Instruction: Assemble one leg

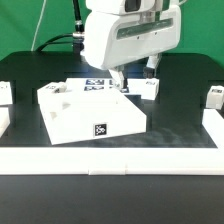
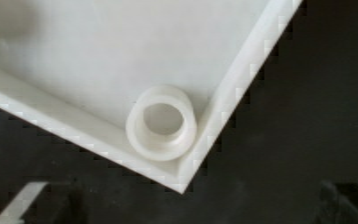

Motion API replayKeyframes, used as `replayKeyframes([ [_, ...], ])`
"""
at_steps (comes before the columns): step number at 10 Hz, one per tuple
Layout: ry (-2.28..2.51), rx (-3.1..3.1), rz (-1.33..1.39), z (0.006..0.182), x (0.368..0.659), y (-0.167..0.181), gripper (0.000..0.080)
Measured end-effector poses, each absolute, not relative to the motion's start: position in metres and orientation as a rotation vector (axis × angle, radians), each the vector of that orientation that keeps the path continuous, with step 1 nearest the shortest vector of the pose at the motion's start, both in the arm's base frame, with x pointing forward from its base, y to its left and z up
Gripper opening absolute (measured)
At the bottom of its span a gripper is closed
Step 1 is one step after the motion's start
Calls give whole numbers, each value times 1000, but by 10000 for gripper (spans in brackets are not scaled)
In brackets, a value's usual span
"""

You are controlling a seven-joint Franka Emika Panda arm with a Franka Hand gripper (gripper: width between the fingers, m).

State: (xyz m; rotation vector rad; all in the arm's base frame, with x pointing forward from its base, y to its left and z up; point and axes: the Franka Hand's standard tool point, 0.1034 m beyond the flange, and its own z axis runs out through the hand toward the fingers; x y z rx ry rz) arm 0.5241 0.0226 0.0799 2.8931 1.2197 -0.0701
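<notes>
The large white square top (image 1: pixel 95 115) lies on the black table. My gripper (image 1: pixel 119 80) hangs over its far corner on the exterior view's right. In the wrist view that corner (image 2: pixel 140 90) fills the picture, with a round corner hole (image 2: pixel 163 125) in it. My gripper (image 2: pixel 190 203) is open and empty. Its dark fingertips (image 2: pixel 23 202) stand wide apart on either side of the corner's tip and do not touch it. A leg (image 1: pixel 150 87), a small white block with a tag, lies just behind the top, to the exterior view's right of the gripper.
The marker board (image 1: pixel 97 85) lies behind the top, partly hidden by the gripper. Other small white parts lie at the exterior view's right edge (image 1: pixel 213 98) and left edge (image 1: pixel 5 92). A white border (image 1: pixel 110 160) runs along the table's front.
</notes>
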Motion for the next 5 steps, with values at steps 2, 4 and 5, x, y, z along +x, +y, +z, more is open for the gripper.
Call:
replayKeyframes([
  [2,1215,2895,-70,80,524,23,650],
  [4,1216,2895,-72,79,524,23,650],
  [5,1216,2895,-73,79,524,23,650],
])
